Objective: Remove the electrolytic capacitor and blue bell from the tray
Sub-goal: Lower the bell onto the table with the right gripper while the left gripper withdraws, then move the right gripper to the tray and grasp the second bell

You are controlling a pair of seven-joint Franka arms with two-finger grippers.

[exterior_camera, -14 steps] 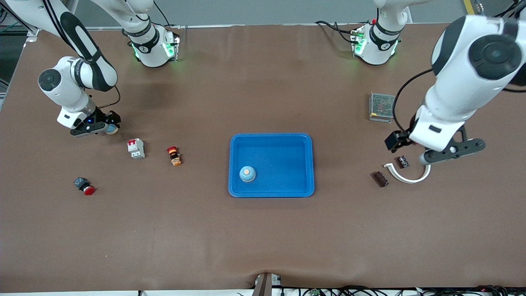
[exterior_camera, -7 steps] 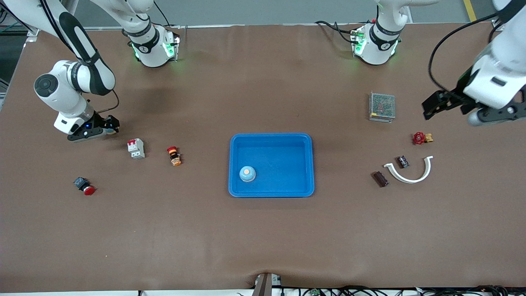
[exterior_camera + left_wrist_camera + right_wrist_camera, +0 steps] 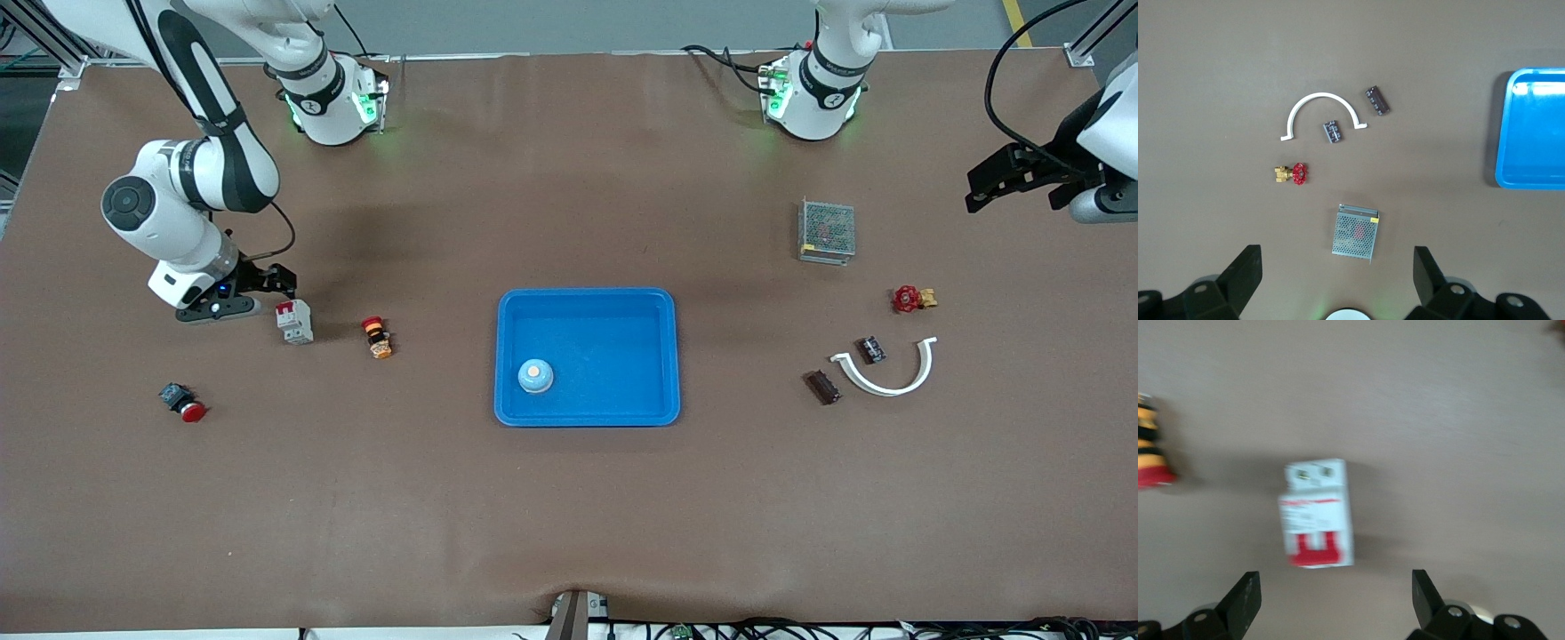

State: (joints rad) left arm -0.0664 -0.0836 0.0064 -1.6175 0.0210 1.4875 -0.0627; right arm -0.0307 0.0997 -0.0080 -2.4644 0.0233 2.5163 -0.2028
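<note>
A blue bell (image 3: 535,376) with a whitish top stands in the blue tray (image 3: 587,294) at mid-table; the tray's edge also shows in the left wrist view (image 3: 1531,179). Two small dark parts (image 3: 822,387) (image 3: 871,348) lie toward the left arm's end, also in the left wrist view (image 3: 1377,100) (image 3: 1332,131); I cannot tell which is the capacitor. My left gripper (image 3: 1013,176) (image 3: 1337,280) is open and empty, high over the table's left-arm end. My right gripper (image 3: 267,283) (image 3: 1331,597) is open and empty, low beside a white breaker.
A white and red breaker (image 3: 294,321) (image 3: 1317,513), an orange and red button (image 3: 377,338) and a red pushbutton (image 3: 184,403) lie toward the right arm's end. A metal mesh box (image 3: 827,231) (image 3: 1355,232), a red valve (image 3: 911,299) (image 3: 1293,174) and a white curved clip (image 3: 889,375) lie toward the left arm's end.
My left gripper has risen from over the white clip and drawn back toward its end of the table, uncovering the red valve. My right gripper has moved toward the breaker.
</note>
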